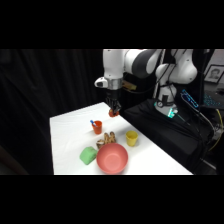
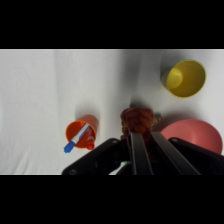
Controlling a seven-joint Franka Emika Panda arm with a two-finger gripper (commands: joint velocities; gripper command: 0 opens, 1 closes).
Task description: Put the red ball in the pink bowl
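Note:
The red ball (image 2: 134,117) is small, dark red and held between the fingertips of my gripper (image 2: 136,131), which is shut on it. In the side view the gripper (image 1: 114,111) hangs above the far part of the white table, with the ball (image 1: 113,114) showing as a red spot at its tip, lifted off the surface. The pink bowl (image 1: 112,158) stands at the table's near edge, well in front of the gripper. In the wrist view the bowl (image 2: 195,135) lies at the lower right, partly hidden by the black linkage.
A red-orange cup (image 1: 97,126) with a blue item stands just in front of the gripper, also seen as the cup (image 2: 81,133) at the lower left of the wrist view. A yellow cup (image 1: 131,138), a green block (image 1: 88,155) and a small brown object (image 1: 108,138) sit around the bowl.

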